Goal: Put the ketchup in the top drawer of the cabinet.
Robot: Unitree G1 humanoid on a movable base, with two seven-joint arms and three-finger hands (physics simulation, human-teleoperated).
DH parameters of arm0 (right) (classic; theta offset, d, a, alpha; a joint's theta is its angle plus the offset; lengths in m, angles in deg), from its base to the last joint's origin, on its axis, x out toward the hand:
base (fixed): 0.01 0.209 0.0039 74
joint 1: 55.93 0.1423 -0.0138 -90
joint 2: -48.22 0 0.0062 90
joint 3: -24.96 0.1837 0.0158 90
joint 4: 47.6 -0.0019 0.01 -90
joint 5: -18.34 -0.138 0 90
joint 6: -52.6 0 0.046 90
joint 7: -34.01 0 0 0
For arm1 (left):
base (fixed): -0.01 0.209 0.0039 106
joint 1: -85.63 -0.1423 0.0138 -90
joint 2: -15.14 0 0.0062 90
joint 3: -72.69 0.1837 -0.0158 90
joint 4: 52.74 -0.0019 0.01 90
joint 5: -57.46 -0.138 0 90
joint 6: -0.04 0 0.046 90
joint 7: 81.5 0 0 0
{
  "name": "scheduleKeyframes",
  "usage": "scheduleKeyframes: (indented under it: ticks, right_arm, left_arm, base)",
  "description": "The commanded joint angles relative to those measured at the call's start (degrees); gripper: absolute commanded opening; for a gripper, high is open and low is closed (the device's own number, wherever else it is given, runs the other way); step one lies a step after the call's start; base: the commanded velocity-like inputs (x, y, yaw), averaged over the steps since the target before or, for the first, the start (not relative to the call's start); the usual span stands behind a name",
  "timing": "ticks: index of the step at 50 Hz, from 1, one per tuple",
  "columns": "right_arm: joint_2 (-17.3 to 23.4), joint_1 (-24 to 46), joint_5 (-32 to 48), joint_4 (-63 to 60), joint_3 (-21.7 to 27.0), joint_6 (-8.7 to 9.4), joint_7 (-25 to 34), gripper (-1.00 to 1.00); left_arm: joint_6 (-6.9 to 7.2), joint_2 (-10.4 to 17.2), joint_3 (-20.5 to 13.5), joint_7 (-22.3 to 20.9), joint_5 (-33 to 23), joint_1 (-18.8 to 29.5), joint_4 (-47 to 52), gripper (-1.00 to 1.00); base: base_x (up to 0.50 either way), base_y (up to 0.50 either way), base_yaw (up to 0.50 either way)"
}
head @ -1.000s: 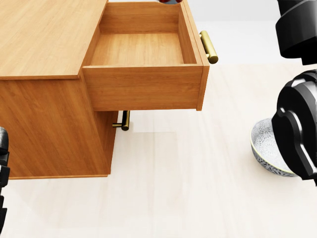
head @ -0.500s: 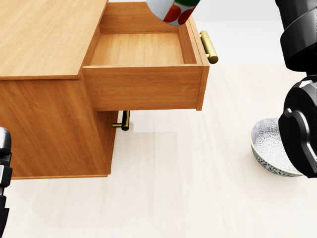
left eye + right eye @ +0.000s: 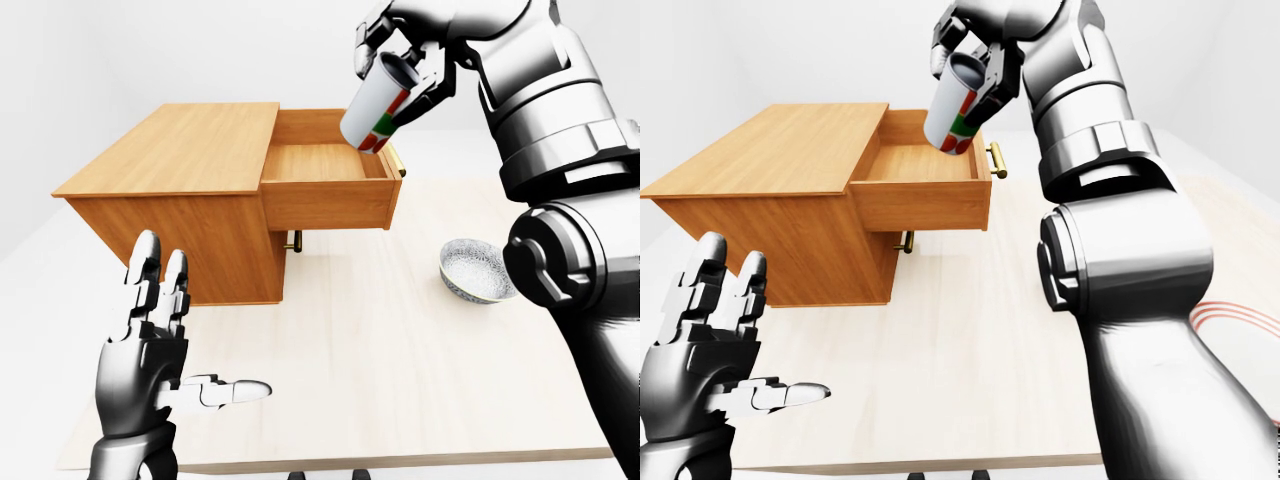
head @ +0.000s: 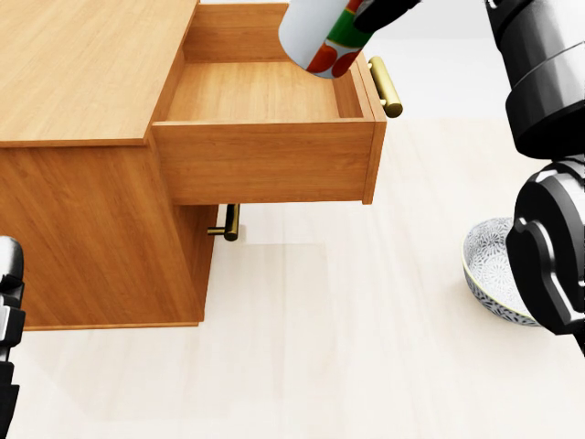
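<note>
Now the right robot hand (image 3: 405, 62) has its fingers clamped round the ketchup bottle (image 3: 377, 102), which hangs tilted over the right end of the open top drawer (image 4: 260, 91) of the wooden cabinet (image 3: 190, 195). To finish well, I judge it should bring the bottle low inside the drawer walls, clear of the brass handle (image 4: 385, 86), before loosening. The left robot hand (image 3: 150, 370) hovers over the worktop (image 3: 380, 360), fingers spread and holding nothing, well apart from the patterned bowl (image 3: 478, 272).

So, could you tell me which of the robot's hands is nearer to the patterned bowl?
Probably the right. The right hand holds the ketchup over the open drawer, left of the bowl; the left hand is open, far to the bowl's left.
</note>
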Motion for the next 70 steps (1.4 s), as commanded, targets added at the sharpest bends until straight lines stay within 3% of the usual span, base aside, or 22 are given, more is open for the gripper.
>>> scheduleKeyframes:
  ticks: [1,50,70]
  right_arm:
    - [-0.6,-1.7,0.4,-0.1,0.6,0.00,-0.6,-1.00]
    - [-1.6,-4.8,-0.5,0.4,0.8,0.00,-2.0,-1.00]
    - [-3.5,-4.5,2.0,0.5,-0.5,0.00,-6.1,-1.00]
  left_arm:
    - [0.00,0.1,-0.1,0.1,0.1,0.0,-0.1,1.00]
    - [0.00,0.2,0.6,0.4,-0.3,-0.3,-0.2,1.00]
    - [0.00,0.1,0.3,0.1,0.1,-0.4,0.5,1.00]
  base:
    - [0.00,0.00,0.00]
    - [0.00,0.00,0.00]
    - [0.00,0.00,0.00]
